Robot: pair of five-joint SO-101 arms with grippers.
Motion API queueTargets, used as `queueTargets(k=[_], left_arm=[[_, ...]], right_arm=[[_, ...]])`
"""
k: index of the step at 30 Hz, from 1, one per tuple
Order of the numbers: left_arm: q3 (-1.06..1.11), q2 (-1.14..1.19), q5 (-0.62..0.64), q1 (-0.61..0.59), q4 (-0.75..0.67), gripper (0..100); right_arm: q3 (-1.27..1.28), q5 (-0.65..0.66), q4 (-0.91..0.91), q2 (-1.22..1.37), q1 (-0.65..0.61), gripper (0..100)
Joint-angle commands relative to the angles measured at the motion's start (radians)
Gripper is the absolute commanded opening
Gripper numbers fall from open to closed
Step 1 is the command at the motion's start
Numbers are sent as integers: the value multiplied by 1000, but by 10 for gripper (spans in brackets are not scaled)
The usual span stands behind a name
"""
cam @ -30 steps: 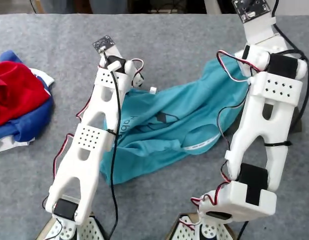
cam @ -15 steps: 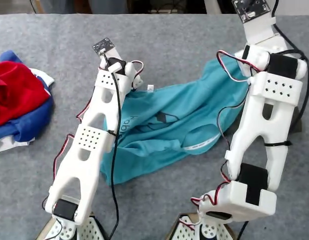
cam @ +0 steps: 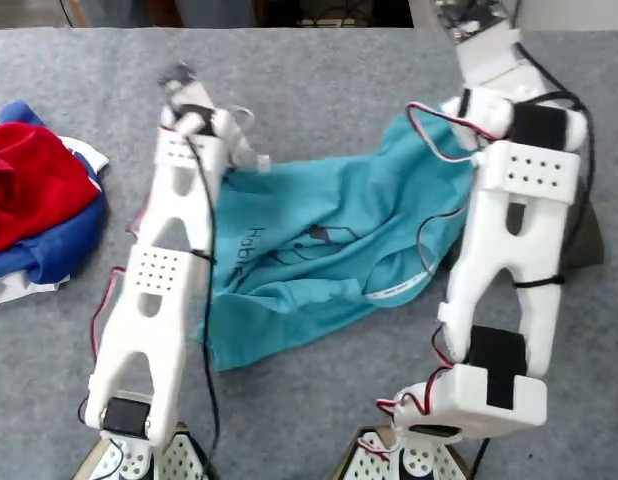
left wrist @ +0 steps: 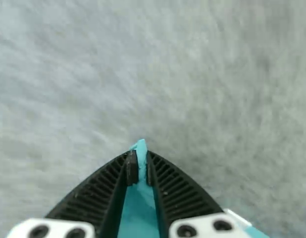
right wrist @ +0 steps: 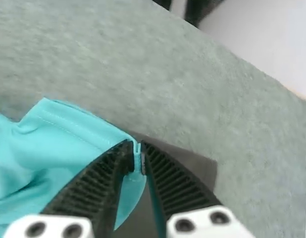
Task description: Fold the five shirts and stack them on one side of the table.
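Note:
A teal shirt (cam: 329,250) lies crumpled across the middle of the grey table, stretched between my two arms. My left gripper (left wrist: 138,166) is shut on one edge of the teal shirt (left wrist: 138,198), at its left far corner in the high view (cam: 239,160). My right gripper (right wrist: 136,157) is shut on another edge of the teal shirt (right wrist: 59,144), near the table's far right. A heap of red (cam: 29,180), blue (cam: 59,245) and white shirts sits at the left edge.
The grey felt table (cam: 329,80) has open room along its far side and near the front middle. A dark patch (cam: 587,240) lies under the right arm. The arm bases stand at the front edge.
My left gripper has pulled its shirt corner toward the far left, spreading the cloth. The right arm has shifted slightly left and back, with the shirt's right corner lifted along.

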Motion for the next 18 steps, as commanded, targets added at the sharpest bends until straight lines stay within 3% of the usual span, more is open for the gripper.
queueTargets(k=[1,9,18], left_arm=[[-28,-258,-60,-53,8,28],[-24,-689,-269,-81,17,28],[-19,-1165,-517,-196,58,29]], right_arm=[[-87,-57,44,-74,-72,14],[-357,-284,58,-214,-97,14],[-682,-301,40,-285,-61,13]])
